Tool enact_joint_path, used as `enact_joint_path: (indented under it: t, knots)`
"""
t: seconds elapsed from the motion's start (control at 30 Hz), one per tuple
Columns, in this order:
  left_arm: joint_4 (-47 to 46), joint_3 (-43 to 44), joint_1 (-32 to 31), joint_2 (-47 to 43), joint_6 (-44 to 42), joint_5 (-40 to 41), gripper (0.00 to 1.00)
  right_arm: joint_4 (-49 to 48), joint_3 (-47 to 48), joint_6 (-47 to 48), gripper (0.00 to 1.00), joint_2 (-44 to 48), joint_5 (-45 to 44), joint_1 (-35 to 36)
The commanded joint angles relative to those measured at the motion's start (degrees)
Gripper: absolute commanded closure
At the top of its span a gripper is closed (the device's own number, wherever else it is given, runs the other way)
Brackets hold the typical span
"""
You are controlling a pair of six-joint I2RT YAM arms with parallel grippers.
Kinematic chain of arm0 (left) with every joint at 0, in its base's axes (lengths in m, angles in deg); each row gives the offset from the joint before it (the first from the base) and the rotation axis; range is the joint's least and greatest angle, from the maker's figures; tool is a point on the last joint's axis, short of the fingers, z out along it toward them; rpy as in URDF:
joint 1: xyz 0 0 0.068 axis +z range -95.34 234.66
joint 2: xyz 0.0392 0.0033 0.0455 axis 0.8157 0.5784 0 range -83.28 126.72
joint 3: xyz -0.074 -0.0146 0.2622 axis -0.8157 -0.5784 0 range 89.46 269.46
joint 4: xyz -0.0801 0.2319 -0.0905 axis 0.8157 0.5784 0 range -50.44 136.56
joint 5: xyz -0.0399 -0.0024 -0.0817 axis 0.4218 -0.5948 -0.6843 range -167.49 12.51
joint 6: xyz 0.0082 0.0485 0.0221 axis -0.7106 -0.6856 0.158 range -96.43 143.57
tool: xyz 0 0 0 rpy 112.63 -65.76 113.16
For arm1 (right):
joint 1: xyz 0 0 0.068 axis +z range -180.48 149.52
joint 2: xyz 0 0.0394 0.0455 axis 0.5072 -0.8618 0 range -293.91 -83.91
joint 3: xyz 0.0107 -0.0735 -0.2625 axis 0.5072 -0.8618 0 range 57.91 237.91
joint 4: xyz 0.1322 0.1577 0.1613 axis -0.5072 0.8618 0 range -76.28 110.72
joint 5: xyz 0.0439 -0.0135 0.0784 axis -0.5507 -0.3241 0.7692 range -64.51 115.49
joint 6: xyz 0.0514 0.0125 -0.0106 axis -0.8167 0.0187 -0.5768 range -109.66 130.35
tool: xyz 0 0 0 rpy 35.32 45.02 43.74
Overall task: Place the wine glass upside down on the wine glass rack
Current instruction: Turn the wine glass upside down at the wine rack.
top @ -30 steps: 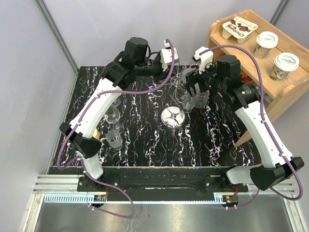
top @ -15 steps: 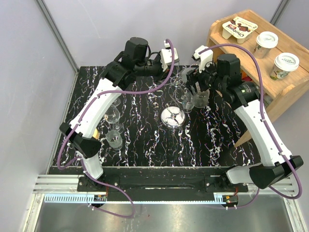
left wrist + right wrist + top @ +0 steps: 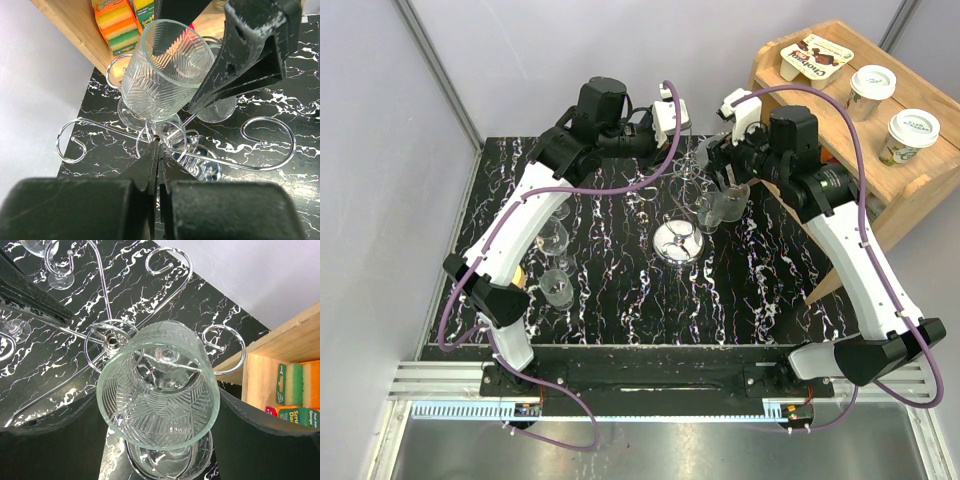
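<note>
The wine glass rack (image 3: pixel 677 241) stands mid-table on its mirror disc base, its chrome scrolling arms spread in the left wrist view (image 3: pixel 265 145) and the right wrist view (image 3: pixel 107 337). My right gripper (image 3: pixel 728 180) is shut on the bowl of a ribbed wine glass (image 3: pixel 720 207). It holds the glass over the rack's arms, the rim facing the wrist camera (image 3: pixel 157 390) and the stem pointing at the rack. The glass also shows in the left wrist view (image 3: pixel 165 70). My left gripper (image 3: pixel 159 145) is shut, its tips pinched at the top of the rack's central post.
Two more wine glasses (image 3: pixel 557 237) (image 3: pixel 558 287) stand on the left of the black marbled table. Another glass (image 3: pixel 220 107) shows beyond the rack. A wooden shelf (image 3: pixel 840 110) at the back right carries paper cups (image 3: pixel 871 88) and sponges (image 3: pixel 117 25).
My right gripper has moved a little left and toward the back with the glass, closer over the rack's arms. The left arm has not moved.
</note>
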Motion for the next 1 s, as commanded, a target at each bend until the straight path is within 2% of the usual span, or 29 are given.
enact_joint_path:
  t: [0.0,0.4,0.97]
  knots:
    - [-1.5,1.2,0.1,-3.2,-0.5,-0.7,1.00,-2.7,4.8,0.4,0.57,0.5,-0.1,0.0]
    - [-1.6,-0.1,0.1,-4.2,-0.8,-0.8,1.00,-4.5,6.4,0.9,0.70,-0.3,-0.4,0.0]
    - [-1.6,-2.0,0.0,-5.6,-1.0,-0.9,1.00,-15.8,1.0,-3.9,0.83,-0.4,-1.8,0.0]
